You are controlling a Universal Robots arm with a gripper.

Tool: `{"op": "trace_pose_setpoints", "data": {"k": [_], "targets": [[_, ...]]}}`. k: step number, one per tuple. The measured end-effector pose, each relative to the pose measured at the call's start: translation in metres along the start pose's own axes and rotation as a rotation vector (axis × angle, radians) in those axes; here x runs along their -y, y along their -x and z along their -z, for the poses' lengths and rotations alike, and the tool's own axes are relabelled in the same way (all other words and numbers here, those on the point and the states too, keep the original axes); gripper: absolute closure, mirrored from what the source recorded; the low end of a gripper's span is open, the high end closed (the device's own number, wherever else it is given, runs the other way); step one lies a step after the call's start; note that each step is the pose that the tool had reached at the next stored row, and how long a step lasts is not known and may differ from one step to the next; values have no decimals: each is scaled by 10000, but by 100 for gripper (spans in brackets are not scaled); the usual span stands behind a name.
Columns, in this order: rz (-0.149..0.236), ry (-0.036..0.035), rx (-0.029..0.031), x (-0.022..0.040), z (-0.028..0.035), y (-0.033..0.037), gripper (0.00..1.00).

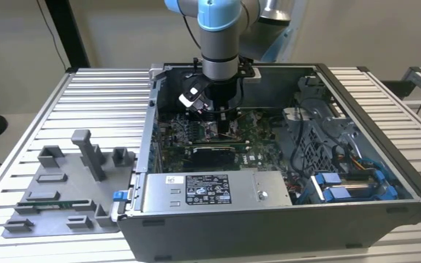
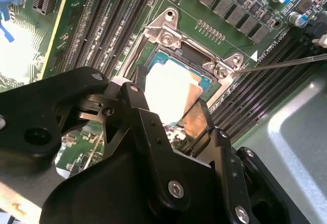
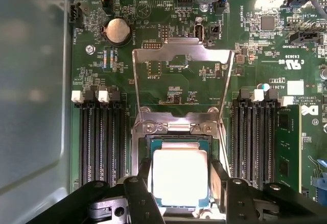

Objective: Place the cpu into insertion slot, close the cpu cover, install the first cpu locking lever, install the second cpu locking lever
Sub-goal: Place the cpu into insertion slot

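Your gripper, at 12 o'clock of the power supply, seems pinched on the cpu in the insertion slot. The cpu cover is up.

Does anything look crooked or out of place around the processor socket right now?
Nothing stands out. The cpu looks square and level in the insertion slot, and the cpu cover is swung open, clear of it, not yet closed.
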State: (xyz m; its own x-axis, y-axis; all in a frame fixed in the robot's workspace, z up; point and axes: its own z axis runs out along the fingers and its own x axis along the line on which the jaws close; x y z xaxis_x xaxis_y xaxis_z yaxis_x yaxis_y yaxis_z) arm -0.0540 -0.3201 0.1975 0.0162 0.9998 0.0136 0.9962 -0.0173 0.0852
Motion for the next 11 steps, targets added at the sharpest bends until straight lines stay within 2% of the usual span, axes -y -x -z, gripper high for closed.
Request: {"op": "trace_pose_setpoints", "data": {"k": [11], "targets": [[-52,2,3,1,-6,-18,100]]}}
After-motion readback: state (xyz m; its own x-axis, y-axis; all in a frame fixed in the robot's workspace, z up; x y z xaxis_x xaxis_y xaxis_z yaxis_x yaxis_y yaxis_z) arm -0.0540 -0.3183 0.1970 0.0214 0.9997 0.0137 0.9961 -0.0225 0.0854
